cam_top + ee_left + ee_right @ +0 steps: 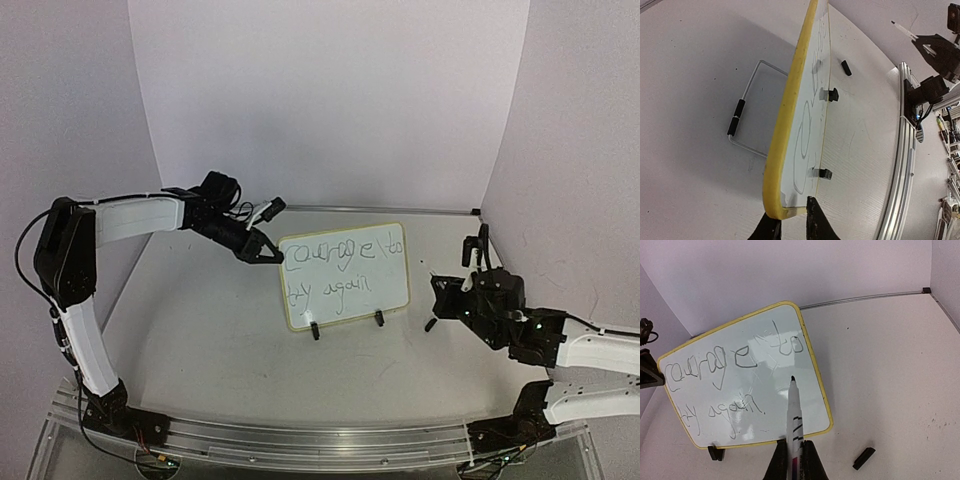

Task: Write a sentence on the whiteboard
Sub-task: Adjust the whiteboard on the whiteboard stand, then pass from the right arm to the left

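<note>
On the table (220, 340) the whiteboard (345, 275) stands tilted back, and the sentence (340, 262) looks complete. Left gripper (262, 247) pinches its upper corner; right gripper (794, 454) clamps the marker (794, 410), tip well clear. We'd keep the marker off the ink to avoid smearing, then let the corner go gently.

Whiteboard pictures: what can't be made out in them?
- Left wrist view: the sentence on the whiteboard is seen edge-on, too foreshortened to read.
- Left wrist view: whether the left gripper pinches the corner or only straddles it; the bottom edge crops its fingers.
- Right wrist view: the label on the marker, small and partly hidden by the right gripper.
</note>
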`<state>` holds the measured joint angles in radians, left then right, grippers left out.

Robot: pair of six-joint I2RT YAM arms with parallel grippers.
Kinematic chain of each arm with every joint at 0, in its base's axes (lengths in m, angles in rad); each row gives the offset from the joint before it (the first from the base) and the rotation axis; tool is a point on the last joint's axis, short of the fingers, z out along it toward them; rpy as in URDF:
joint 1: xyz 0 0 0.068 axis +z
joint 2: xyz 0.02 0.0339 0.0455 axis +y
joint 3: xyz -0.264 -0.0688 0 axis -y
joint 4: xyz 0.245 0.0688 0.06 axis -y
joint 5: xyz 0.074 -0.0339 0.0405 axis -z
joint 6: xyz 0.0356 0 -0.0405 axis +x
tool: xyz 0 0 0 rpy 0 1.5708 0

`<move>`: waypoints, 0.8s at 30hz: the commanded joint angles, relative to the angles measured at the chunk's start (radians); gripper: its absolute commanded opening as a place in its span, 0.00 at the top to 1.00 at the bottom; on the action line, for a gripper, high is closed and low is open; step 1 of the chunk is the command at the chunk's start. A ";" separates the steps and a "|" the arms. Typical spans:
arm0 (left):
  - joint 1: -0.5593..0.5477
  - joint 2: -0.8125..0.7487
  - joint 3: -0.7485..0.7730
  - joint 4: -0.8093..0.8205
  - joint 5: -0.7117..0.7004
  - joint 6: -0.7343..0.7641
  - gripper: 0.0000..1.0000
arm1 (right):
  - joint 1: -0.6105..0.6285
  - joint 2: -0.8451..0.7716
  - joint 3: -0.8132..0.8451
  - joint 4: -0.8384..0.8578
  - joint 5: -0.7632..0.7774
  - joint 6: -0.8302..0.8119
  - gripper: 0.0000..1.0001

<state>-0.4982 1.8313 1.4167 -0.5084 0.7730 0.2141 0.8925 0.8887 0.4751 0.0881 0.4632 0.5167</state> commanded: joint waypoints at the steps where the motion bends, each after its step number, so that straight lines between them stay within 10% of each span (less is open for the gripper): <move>1: 0.006 -0.077 -0.056 0.087 -0.070 -0.038 0.73 | -0.001 -0.041 0.005 0.035 -0.124 -0.054 1.00; 13: 0.006 -0.248 -0.234 0.294 -0.229 -0.159 0.32 | -0.002 -0.062 0.010 0.161 -0.314 -0.086 1.00; 24: -0.035 -0.642 -0.457 0.584 -0.549 -0.519 0.29 | 0.006 0.026 -0.009 0.544 -0.366 -0.074 1.00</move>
<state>-0.5033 1.3228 0.9863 -0.1026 0.3510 -0.1102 0.8928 0.8620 0.4689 0.3906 0.1040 0.4532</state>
